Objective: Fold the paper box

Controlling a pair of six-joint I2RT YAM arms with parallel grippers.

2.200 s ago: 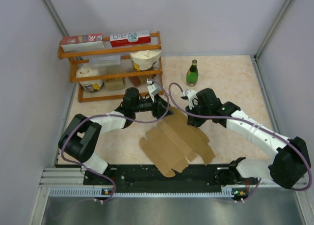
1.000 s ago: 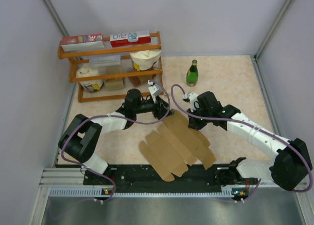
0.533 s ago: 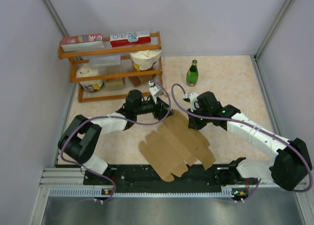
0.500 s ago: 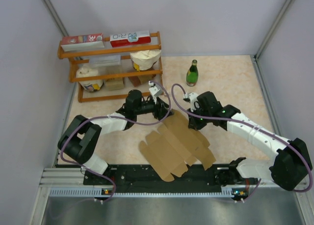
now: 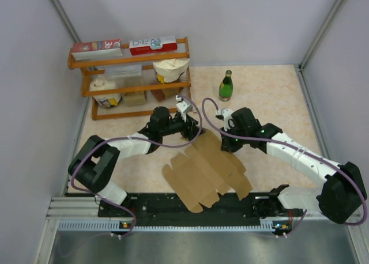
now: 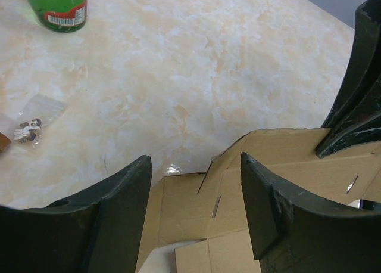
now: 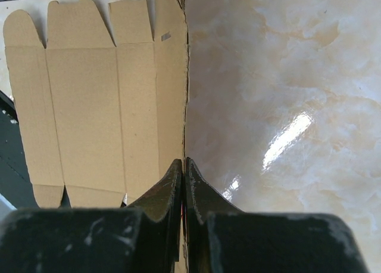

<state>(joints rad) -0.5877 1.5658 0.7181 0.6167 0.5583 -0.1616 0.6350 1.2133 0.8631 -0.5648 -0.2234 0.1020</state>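
Note:
The paper box (image 5: 202, 170) is a flat brown die-cut sheet lying in the middle of the table, its far edge lifted. My right gripper (image 5: 229, 144) is shut on that far right edge; in the right wrist view the jaws (image 7: 184, 163) pinch the sheet's rim (image 7: 83, 106) edge-on. My left gripper (image 5: 194, 131) is open just above the sheet's far corner. In the left wrist view its fingers (image 6: 195, 163) straddle the cardboard (image 6: 286, 166) without touching it. The right gripper's dark fingers (image 6: 351, 106) show at the right of that view.
A wooden shelf (image 5: 132, 85) with cartons and bags stands at the back left. A green bottle (image 5: 226, 86) stands behind the grippers, also in the left wrist view (image 6: 56, 8). A small clear bag of parts (image 6: 30, 127) lies on the marble table.
The right gripper has drawn the sheet's far edge slightly toward the near right, and the sheet has shifted a little. The left gripper has crept to the right over the far corner, still open.

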